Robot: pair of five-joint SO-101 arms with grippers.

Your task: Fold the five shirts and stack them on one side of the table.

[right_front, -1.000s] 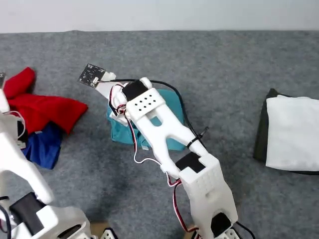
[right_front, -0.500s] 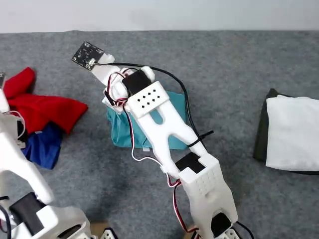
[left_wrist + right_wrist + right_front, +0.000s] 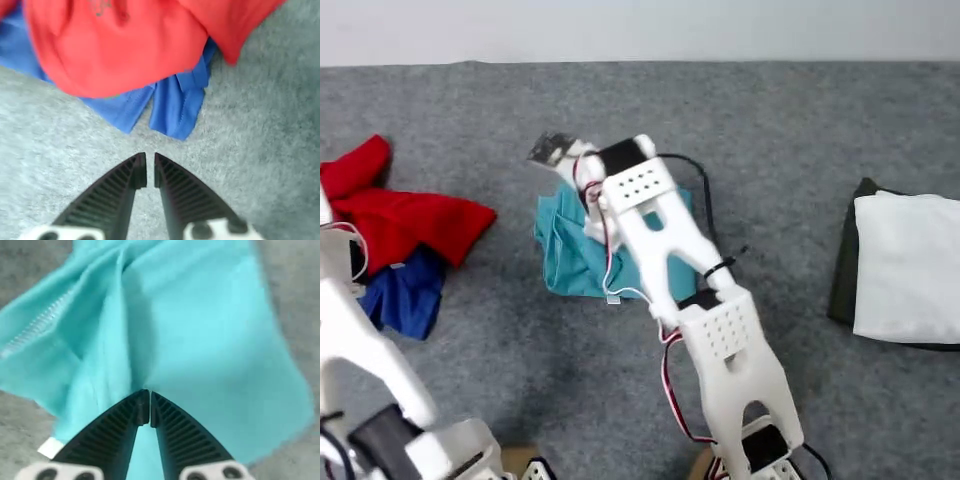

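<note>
As the teal shirt point(image 3: 200, 330) lies beneath it, the right gripper point(image 3: 149, 399) is clenched.

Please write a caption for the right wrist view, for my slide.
Right hand, shut, its tips at a crease in the teal shirt on the grey table.

— What does the desk point(image 3: 800, 130) look like?
— Grey all over, with a rough, felt-like covering wherever it shows.
— And behind it?
— A pale, plain wall point(image 3: 720, 30) along the far edge. The light is soft and even, the shadows faint.
</note>
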